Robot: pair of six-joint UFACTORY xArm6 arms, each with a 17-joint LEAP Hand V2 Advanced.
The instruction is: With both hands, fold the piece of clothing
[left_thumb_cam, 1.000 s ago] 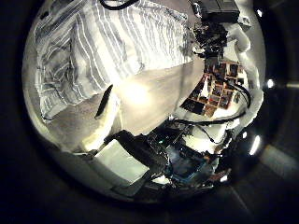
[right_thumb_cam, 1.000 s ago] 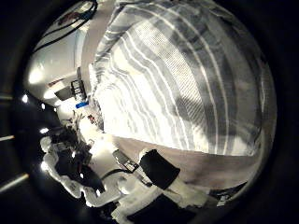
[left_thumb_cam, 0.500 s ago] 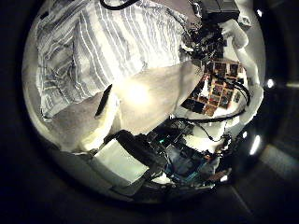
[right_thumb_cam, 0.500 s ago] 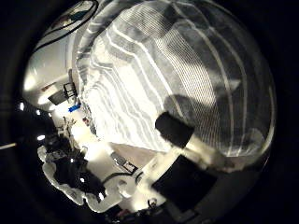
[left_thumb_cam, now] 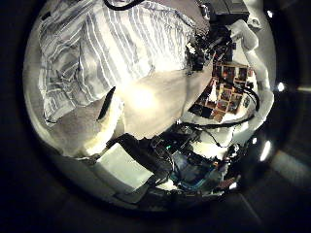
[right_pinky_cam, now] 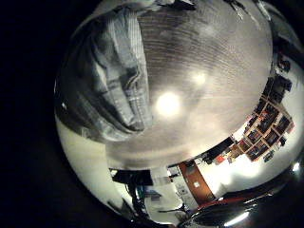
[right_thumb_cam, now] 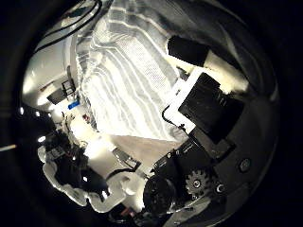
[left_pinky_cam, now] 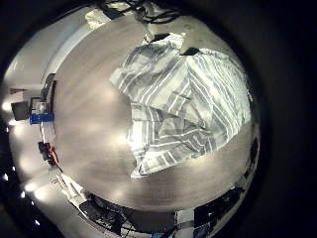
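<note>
My right hand (right_thumb_cam: 204, 99) has fingers reaching straight, relaxed, onto the striped shirt (left_pinky_cam: 183, 104), I'd guess to find an edge for folding; left hand's fingers partly in sight, near the shirt. Shirt lies crumpled on the wooden table (left_pinky_cam: 94, 109), unfolded

Spread in a rumpled heap on the worktop (left_pinky_cam: 94, 129): the piece of clothing (left_pinky_cam: 183, 104), lying close under both palms. Resting on the cloth, fingers (right_thumb_cam: 204, 61) of the right hand (right_thumb_cam: 204, 113). Bare worktop beside the cloth's edge.
</note>
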